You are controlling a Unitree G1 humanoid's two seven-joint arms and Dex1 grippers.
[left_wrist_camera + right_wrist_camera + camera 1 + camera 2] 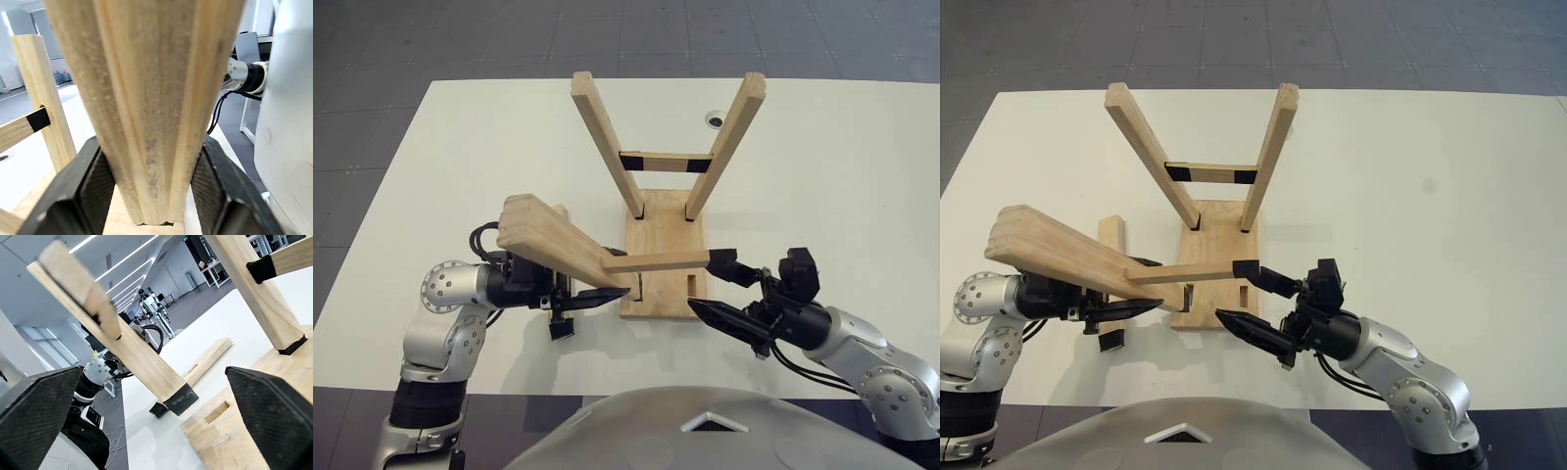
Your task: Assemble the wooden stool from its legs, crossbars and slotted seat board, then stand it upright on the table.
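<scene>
Left gripper (578,305): clamped on the lower end of a tilted leg (553,245), at the board's near-left slot; whether it was seated could not be told.
Crossbar (656,261): ran from that leg toward the right gripper (712,286), which was spread wide, the bar's black tip just beside its upper finger.
Board (666,235): lay flat on the table (842,176), between the grippers.
Standing legs (607,147): two, beyond both grippers, joined by a far crossbar (666,162).
Loose leg (1113,240): lay beneath the left gripper.

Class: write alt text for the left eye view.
The left gripper clamps a tilted leg with crossbar at the seat board's near slot. The open right gripper is by the crossbar's free end; two joined legs stand in the far slots.
</scene>
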